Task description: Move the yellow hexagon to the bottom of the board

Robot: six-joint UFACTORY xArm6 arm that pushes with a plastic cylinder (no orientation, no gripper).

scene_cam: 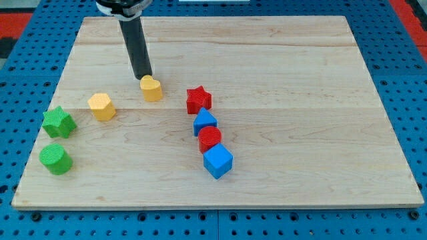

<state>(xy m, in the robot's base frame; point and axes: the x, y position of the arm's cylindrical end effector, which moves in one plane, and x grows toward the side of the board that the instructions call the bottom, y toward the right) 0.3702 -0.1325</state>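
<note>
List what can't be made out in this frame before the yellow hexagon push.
- Arm above the dark rod: cut off by the camera view's top edge.
- Contact between my tip and the yellow heart-like block: too close to tell.
- Blue block between red star and red cylinder: shape unclear, partly hidden.

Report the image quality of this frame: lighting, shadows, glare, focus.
Camera view: even, soft lighting; only faint short shadows under the blocks, such as the blue cube and green cylinder. No glare on the wooden board. Blocks are sharp; my tip, just above the yellow heart-like block, is slightly soft.
</note>
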